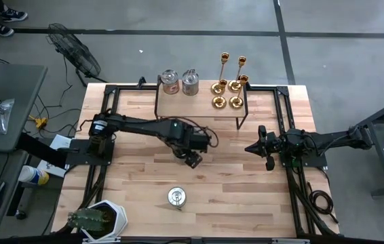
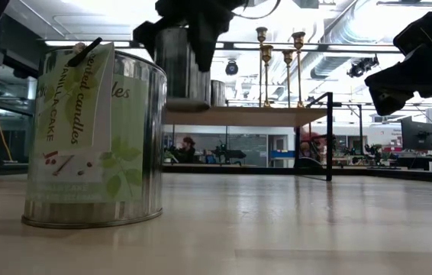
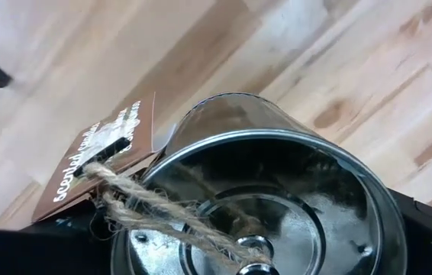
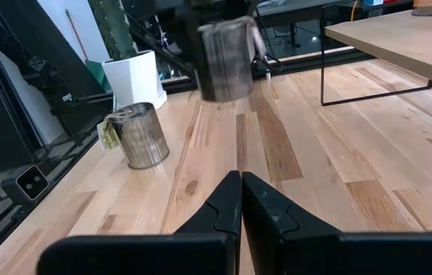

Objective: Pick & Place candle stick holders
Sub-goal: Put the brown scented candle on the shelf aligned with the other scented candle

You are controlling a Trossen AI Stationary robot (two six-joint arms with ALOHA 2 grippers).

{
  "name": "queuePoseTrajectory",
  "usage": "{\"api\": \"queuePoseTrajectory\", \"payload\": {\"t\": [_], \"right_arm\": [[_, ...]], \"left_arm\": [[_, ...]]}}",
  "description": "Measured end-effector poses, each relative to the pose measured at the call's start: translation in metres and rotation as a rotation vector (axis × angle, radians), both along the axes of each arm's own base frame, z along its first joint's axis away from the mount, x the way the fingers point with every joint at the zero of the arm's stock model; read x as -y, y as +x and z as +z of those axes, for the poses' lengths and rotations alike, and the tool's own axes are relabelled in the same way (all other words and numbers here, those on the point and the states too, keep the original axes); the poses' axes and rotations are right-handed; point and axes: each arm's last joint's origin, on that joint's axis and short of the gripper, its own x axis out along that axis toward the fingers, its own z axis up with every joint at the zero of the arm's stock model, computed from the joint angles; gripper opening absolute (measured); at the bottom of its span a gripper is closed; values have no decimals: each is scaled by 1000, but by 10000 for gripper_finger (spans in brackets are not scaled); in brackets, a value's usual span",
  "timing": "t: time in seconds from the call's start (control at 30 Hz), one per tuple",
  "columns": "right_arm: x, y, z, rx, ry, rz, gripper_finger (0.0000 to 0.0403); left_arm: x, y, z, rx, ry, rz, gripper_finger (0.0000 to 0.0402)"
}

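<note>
My left gripper (image 1: 190, 158) hangs over the middle of the table, shut on a silver-grey tin holder (image 2: 179, 69) with a twine-tied tag (image 3: 98, 156); the right wrist view shows this holder (image 4: 226, 59) well above the wood. A second tin holder (image 1: 176, 197) stands on its base near the front edge. Two more tin holders (image 1: 180, 82) stand on the raised shelf at the back, beside several gold candlesticks (image 1: 229, 85). My right gripper (image 4: 240, 191) waits shut at the table's right side. My left gripper comes at the tin holder from above, fingers pointing down, one on each side of its upper wall (image 3: 384, 206). The holder hangs upright below the gripper, lifted clear of the table. The fingertips themselves are hidden behind the tin's rim.
A black-framed wooden shelf (image 2: 239, 114) spans the far middle of the table. A white pot with a cactus (image 1: 100, 220) stands at the near left corner. Black rails (image 1: 97, 135) run along both sides. Bare wood lies between the shelf and the near tin.
</note>
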Motion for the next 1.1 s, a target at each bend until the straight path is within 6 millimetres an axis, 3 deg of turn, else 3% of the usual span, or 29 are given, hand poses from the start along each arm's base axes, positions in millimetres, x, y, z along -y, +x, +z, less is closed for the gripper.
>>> {"api": "queuePoseTrajectory", "payload": {"t": [0.27,0.5,1.1], "right_arm": [[0,0,0,0,0,0,4],[0,0,0,-1,0,0,4],[0,0,0,0,0,0,4]], "left_arm": [[-25,-5,37,41,39,98,354],[-59,-14,60,62,104,220,354],[-148,-31,64,57,172,487,354]]}}
